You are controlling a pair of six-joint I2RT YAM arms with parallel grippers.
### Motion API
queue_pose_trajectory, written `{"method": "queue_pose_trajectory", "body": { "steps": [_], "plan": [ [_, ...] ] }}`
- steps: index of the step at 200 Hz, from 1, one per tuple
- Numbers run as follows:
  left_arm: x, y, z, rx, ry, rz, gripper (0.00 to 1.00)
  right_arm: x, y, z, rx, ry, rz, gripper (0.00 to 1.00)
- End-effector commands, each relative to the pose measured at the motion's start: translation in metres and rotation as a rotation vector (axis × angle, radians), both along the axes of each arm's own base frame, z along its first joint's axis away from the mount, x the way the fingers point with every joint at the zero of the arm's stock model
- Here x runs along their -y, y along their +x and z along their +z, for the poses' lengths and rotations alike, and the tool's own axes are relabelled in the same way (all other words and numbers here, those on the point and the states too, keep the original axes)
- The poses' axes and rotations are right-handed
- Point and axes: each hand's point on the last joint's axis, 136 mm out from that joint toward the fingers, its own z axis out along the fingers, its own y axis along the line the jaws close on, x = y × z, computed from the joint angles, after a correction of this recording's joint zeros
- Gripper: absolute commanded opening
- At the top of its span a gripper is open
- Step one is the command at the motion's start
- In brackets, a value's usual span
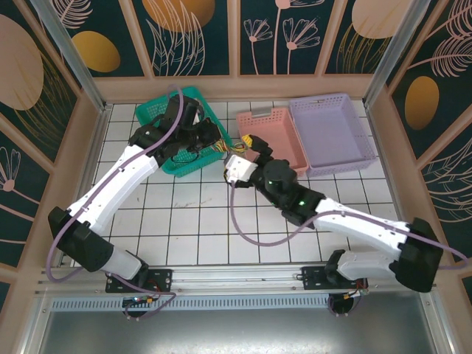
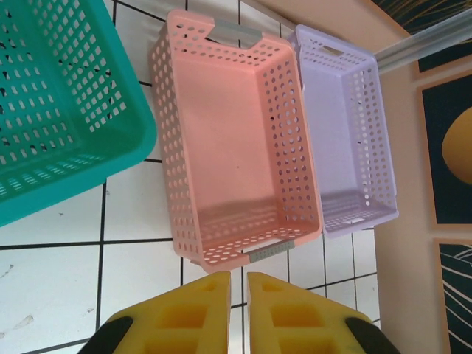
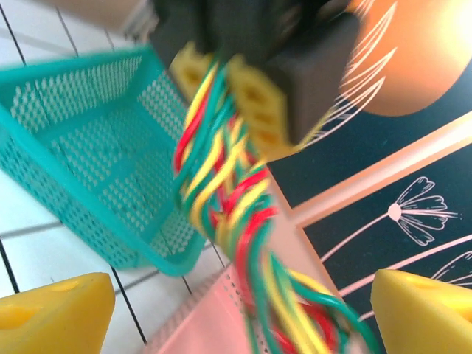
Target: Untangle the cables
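Reading from my right fingers (image 3: 59, 313): spread wide, gripping nothing. The left fingers (image 3: 258, 103) pinch the cables (image 3: 221, 184), a red-yellow-green braid running down between my spread pair, near the teal basket (image 3: 74, 133).
— Your worry?
— If I close right around the whole braid and pull, the twist tightens. A weak left pinch would drop it by the pink basket (image 2: 177, 177).

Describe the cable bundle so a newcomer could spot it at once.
Find the teal basket and the pink basket on the tiled table. Between them, the left claw grips the cable bundle. Unlike the arms' thick lilac cables, it is a braid of thin yellow, green and red wires.
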Motion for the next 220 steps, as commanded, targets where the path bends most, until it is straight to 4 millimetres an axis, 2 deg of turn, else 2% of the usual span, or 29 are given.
{"method": "queue_pose_trajectory", "body": {
  "steps": [1,14,37,54,69,90,114,130,144,165,201,214,220],
  "plan": [
    [0.006,-0.002,0.014,0.023,-0.013,-0.05,0.0,-0.002,0.018,0.029,0.135,-0.057,-0.067,0.85],
    [0.007,-0.002,0.017,0.03,-0.018,-0.057,0.0,-0.005,0.024,0.023,0.115,-0.072,-0.082,0.76],
    [0.01,-0.004,0.02,0.038,-0.033,-0.077,0.0,-0.011,0.031,0.025,0.059,-0.029,-0.1,0.56],
    [0.012,-0.006,0.027,0.061,-0.052,-0.097,0.0,-0.016,0.031,0.021,-0.021,0.001,-0.078,0.34],
    [0.012,-0.006,0.036,0.101,-0.057,-0.105,0.0,-0.029,0.021,0.014,-0.164,0.028,0.014,0.13],
    [0.005,0.0,0.056,0.191,-0.048,-0.102,0.0,-0.037,-0.001,0.014,-0.433,0.148,0.138,0.0],
    [-0.007,0.01,0.093,0.348,-0.108,-0.098,0.0,-0.027,-0.023,0.03,-0.838,0.408,0.28,0.0],
    [-0.014,0.015,0.12,0.481,-0.17,-0.12,0.0,-0.019,-0.046,0.039,-1.116,0.559,0.435,0.0],
    [-0.017,0.014,0.143,0.606,-0.211,-0.159,0.0,-0.022,-0.065,0.043,-1.345,0.614,0.524,0.0],
    [-0.019,0.016,0.161,0.725,-0.262,-0.216,0.0,-0.03,-0.09,0.045,-1.677,0.62,0.618,0.0],
    [-0.027,0.012,0.194,0.941,-0.303,-0.264,0.0,-0.035,-0.119,0.042,-1.991,0.536,0.68,0.0],
    [-0.026,0.012,0.197,0.969,-0.306,-0.277,0.0,-0.038,-0.122,0.042,-2.017,0.514,0.676,0.0],
    [-0.026,0.015,0.195,0.958,-0.3,-0.273,0.0,-0.04,-0.115,0.042,-1.973,0.525,0.634,0.0]
  ]
}}
